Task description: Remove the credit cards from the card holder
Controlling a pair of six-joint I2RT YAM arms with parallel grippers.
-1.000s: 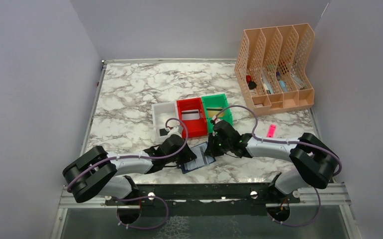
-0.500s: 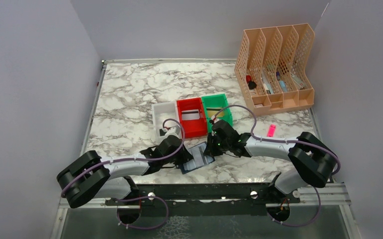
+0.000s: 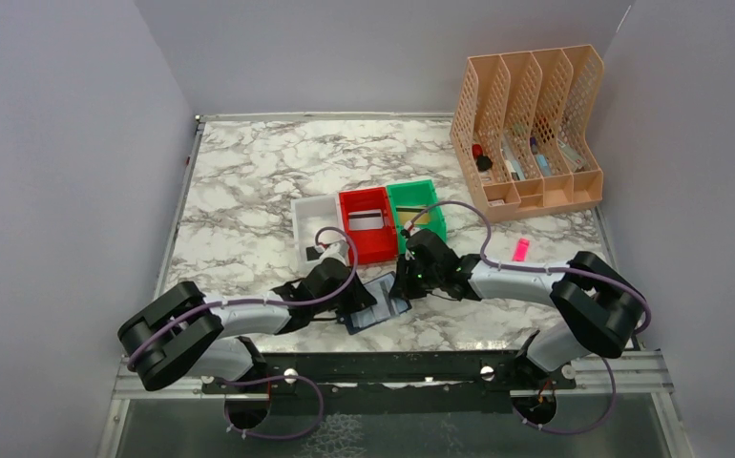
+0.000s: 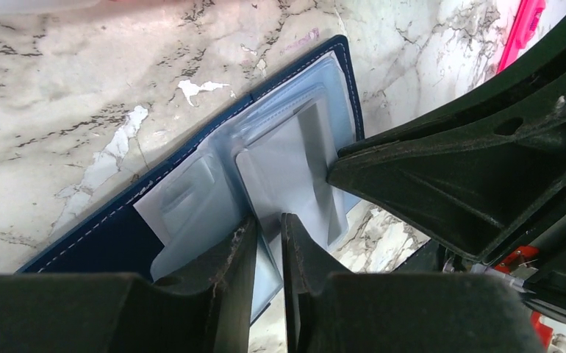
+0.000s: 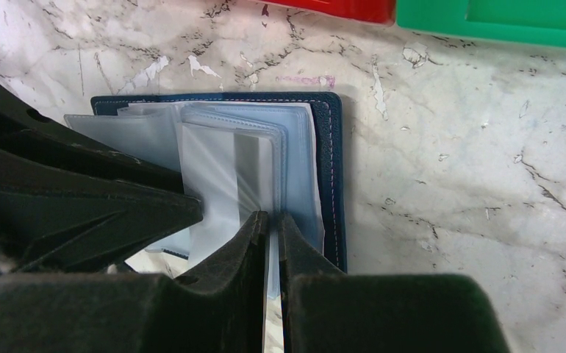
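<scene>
Two pincers meet over the card holder (image 3: pixel 380 303), lying open on the worktop (image 3: pixel 249 181) just in front of the red bin (image 3: pixel 367 224). My right pincer (image 5: pixel 267 228) is clenched on a clear sleeve (image 5: pixel 256 176), I judge to fan the leaves apart. My left pincer (image 4: pixel 269 235) stands barely parted at a neighbouring sleeve (image 4: pixel 287 169); whether it grips, I cannot tell.

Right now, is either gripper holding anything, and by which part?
Right gripper pinches a clear sleeve of the card holder by its free edge. Left gripper straddles a neighbouring sleeve; whether it grips cannot be told.
</scene>
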